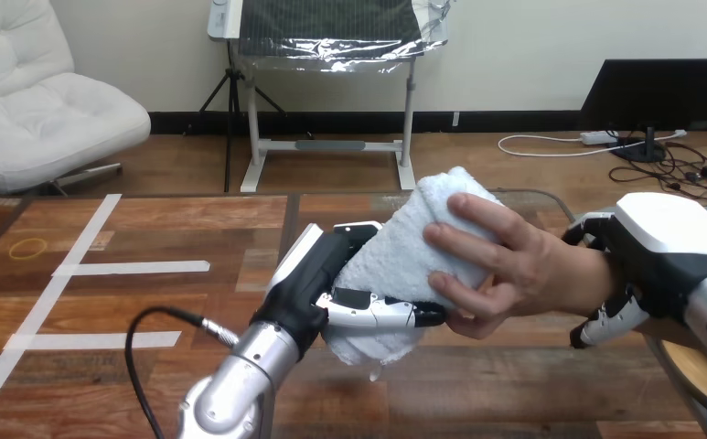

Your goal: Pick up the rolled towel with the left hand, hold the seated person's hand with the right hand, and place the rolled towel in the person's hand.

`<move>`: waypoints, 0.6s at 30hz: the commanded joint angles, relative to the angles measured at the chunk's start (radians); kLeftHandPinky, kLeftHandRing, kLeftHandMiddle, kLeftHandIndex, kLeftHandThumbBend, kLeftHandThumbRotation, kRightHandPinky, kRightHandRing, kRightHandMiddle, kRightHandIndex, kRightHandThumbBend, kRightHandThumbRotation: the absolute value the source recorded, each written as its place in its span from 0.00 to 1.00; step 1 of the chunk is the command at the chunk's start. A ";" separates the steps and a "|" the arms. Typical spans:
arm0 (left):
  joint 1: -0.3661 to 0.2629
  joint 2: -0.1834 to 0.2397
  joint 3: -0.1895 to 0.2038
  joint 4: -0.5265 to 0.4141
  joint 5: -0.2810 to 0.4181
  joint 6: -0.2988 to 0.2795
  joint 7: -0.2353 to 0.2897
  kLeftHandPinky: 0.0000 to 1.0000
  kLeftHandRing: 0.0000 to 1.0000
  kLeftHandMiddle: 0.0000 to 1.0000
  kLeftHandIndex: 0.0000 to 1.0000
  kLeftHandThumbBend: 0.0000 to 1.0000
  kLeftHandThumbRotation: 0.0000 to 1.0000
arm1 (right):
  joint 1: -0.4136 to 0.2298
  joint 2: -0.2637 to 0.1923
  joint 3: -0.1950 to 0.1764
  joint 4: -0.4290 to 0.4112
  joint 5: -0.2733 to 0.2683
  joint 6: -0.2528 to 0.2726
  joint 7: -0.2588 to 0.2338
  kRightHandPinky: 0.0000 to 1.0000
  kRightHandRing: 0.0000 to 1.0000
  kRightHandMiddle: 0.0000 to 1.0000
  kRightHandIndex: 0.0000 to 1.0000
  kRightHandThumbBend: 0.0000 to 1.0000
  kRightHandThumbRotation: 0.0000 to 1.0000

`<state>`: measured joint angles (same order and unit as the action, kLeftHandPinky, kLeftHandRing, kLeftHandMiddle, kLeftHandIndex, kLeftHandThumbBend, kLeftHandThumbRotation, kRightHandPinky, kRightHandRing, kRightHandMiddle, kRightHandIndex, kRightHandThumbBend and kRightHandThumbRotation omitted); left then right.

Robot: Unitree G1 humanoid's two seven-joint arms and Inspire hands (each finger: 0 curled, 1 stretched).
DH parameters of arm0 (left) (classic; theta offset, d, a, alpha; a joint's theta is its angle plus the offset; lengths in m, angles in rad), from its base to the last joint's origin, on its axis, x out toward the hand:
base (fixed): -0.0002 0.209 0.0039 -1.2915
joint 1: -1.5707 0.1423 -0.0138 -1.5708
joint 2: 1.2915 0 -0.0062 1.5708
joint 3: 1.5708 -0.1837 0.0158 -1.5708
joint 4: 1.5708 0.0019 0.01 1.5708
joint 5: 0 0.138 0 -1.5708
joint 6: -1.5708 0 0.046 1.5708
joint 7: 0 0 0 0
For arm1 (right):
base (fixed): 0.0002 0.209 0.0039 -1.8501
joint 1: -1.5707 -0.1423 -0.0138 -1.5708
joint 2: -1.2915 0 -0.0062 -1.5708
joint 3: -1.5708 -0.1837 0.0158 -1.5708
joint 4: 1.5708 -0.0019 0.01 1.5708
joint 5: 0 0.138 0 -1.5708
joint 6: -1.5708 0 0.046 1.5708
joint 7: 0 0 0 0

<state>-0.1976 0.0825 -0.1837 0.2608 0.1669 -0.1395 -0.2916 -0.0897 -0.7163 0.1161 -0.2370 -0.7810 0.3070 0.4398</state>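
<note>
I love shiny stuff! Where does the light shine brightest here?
Head view: the white shell on the right hand gleams most; the left arm's silver forearm catches light too; the rolled towel looks bright but not glary.

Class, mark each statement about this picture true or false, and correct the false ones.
1. The left hand has its fingers curled round the rolled towel. True.
2. The person's hand lies flat on the table. False: it rests on the towel, fingers spread over it.
3. The right hand curls round the person's wrist. True.
4. Only the robot touches the towel. False: the person's hand is on it too.
</note>
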 commanded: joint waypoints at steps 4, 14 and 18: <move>-0.074 0.054 -0.068 -0.071 0.042 0.001 -0.081 0.57 0.70 0.76 0.81 0.70 0.29 | -0.004 -0.012 -0.059 -0.099 0.003 0.007 0.001 0.80 0.92 0.95 0.91 0.82 0.03; -0.047 0.105 -0.027 -0.133 0.022 0.031 -0.103 0.69 0.80 0.84 0.89 0.69 0.31 | 0.040 -0.008 -0.098 -0.169 0.008 0.032 0.011 0.83 0.94 0.96 0.91 0.82 0.01; -0.032 0.130 -0.001 -0.145 0.008 0.022 -0.106 0.72 0.80 0.85 0.89 0.67 0.29 | 0.063 -0.007 -0.123 -0.204 0.013 0.035 0.013 0.84 0.95 0.97 0.91 0.82 0.00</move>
<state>-0.2112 0.1739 -0.2118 0.1827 0.1922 -0.1142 -0.3925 -0.0202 -0.7142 0.0608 -0.3633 -0.7782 0.3329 0.4540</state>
